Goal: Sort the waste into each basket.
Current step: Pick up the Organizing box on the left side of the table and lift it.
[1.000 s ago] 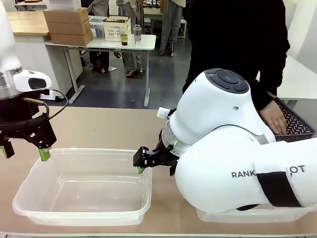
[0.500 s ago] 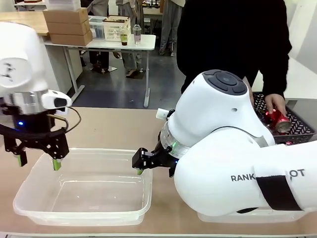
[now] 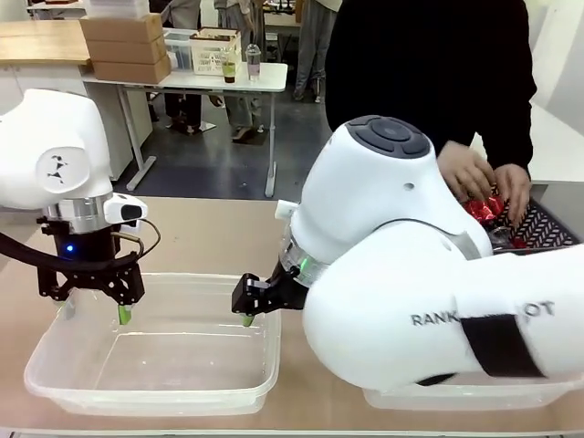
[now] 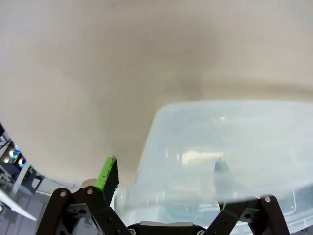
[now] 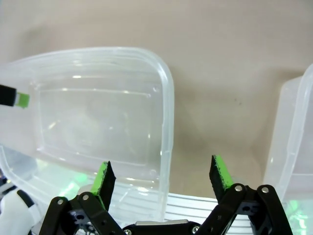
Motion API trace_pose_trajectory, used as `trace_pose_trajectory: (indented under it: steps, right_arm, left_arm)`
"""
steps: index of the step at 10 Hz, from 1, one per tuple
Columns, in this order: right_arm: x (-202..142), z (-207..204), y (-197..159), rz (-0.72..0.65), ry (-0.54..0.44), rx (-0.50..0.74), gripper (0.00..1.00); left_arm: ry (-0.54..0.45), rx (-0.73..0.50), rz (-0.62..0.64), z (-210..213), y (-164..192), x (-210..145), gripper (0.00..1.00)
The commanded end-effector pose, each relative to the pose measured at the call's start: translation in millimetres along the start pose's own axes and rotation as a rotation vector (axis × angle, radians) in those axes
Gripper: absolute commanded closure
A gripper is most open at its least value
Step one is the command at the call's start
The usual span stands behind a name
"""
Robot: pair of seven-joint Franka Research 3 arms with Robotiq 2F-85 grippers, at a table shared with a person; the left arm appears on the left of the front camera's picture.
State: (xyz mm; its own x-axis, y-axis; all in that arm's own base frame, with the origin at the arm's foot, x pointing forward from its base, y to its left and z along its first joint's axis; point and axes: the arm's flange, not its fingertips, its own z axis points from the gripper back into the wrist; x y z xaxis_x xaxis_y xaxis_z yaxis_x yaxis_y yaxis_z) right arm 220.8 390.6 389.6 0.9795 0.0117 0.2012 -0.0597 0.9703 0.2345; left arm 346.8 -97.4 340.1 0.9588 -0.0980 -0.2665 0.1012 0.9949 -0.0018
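Straddling opposite rims of the clear tub, your left fingers and right fingers stand apart. Close or lift unevenly and the tub could tip or skid across the surface. The red waste sits well apart, in the person's hands.

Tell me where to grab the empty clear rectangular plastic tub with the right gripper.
Take the clear rectangular plastic tub by its rolled rim on the short side wall, coming down from above, one finger inside, one outside. That wall is thin and upright, and the right gripper straddles it, jaws apart.
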Motion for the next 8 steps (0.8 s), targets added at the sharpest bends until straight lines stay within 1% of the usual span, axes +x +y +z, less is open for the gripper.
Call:
trace_pose_trajectory:
  steps: [1,2,3,4,5,6,7,8]
  right_arm:
    - [10,-9,19,-0.042,0.043,-0.093,0.56]
    - [13,-12,19,-0.075,0.051,-0.130,0.58]
    - [17,-17,20,-0.095,0.062,-0.151,1.00]
    - [18,-19,20,-0.096,0.067,-0.144,1.00]
    - [19,-19,20,-0.103,0.057,-0.146,1.00]
    - [19,-18,19,-0.107,0.050,-0.148,0.85]
    - [20,-20,17,-0.112,0.059,-0.152,0.94]
    - [20,-22,14,-0.117,0.069,-0.150,1.00]
  left_arm:
    - [-0.069,-0.068,-0.018,-189,57,-192,0.00]
    - [-0.091,-0.071,-0.035,-183,60,-196,0.58]
    - [-0.116,-0.099,-0.051,-176,62,-198,0.57]
    - [-0.130,-0.102,-0.061,-170,62,-200,1.00]
    - [-0.143,-0.125,-0.081,-163,62,-205,0.62]
    - [-0.154,-0.146,-0.104,-157,59,-210,1.00]
    - [-0.172,-0.142,-0.124,-151,56,-215,1.00]
    - [-0.183,-0.142,-0.147,-145,53,-220,1.00]
